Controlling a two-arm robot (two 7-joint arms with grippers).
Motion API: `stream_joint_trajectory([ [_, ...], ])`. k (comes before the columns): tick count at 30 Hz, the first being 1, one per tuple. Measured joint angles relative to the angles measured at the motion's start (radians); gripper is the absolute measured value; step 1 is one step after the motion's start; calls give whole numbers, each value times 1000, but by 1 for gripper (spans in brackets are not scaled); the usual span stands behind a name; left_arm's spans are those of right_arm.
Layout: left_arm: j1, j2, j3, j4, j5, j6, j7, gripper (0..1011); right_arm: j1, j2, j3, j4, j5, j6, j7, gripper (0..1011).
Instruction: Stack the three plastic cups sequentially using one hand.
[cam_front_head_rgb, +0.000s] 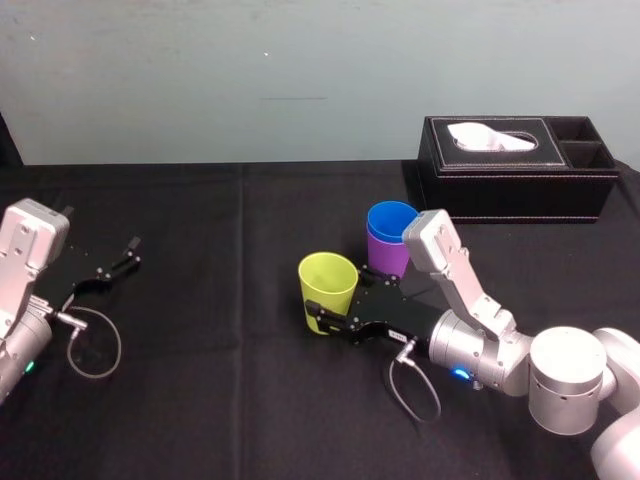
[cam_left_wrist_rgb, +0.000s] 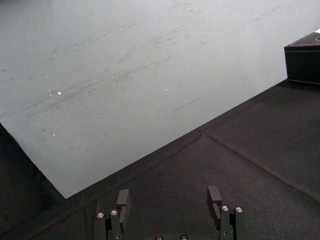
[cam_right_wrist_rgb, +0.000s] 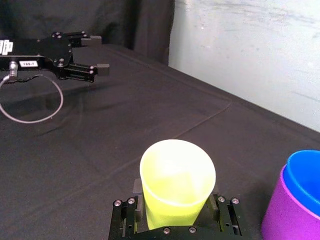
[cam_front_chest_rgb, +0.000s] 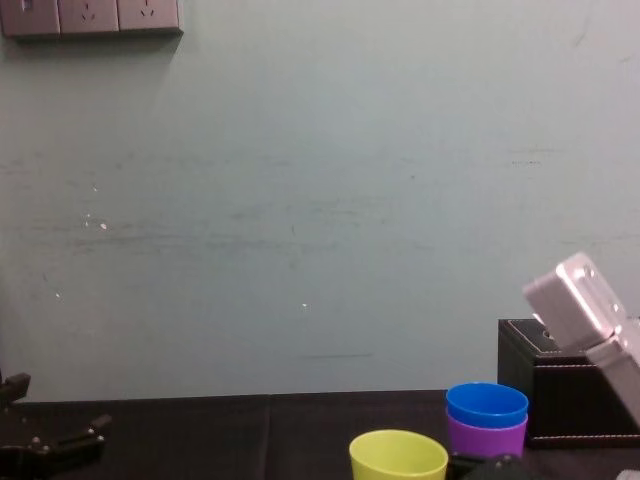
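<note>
Right claw (cam_front_head_rgb: 333, 316) is out over the middle of the bench (cam_front_head_rgb: 220, 400), low at the base of the yellow-green cup (cam_front_head_rgb: 328, 285). In the right wrist view the claw (cam_right_wrist_rgb: 176, 212) has one finger on each side of the cup (cam_right_wrist_rgb: 176, 185), both pressed against its wall, so it's gripping the yellow-green cup. Cup is upright, mouth up. Can't tell whether its base is touching the cloth or is just off it.

Blue cup (cam_front_head_rgb: 391, 218) is nested inside the purple cup (cam_front_head_rgb: 385, 255), with only the blue rim band showing above the purple one. That pair stands upright just behind and to the right of the yellow-green cup, close but not touching. The chest view shows the same layout: yellow-green cup (cam_front_chest_rgb: 398, 458) in front, blue (cam_front_chest_rgb: 487, 404) in purple (cam_front_chest_rgb: 486, 436) behind it.

Black tissue box (cam_front_head_rgb: 515, 180) is at the far right of the bench against the wall (cam_front_head_rgb: 200, 80), just behind and to the right of the blue and purple cups, with a white tissue sticking out of the top slot.

Left claw (cam_front_head_rgb: 128, 253) is parked at the left side of the bench, well away from the cups. The left wrist view shows its fingers (cam_left_wrist_rgb: 123, 199) spread apart with nothing between them, just black cloth under it.
</note>
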Motion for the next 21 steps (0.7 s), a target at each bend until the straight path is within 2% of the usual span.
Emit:
stream_joint_trajectory([
  [11,0,0,0,0,0,0,0,1010,-52,48,54,-184,-11,117,-66,734],
  [21,0,0,0,0,0,0,0,1010,-70,83,111,-294,18,146,-72,733],
])
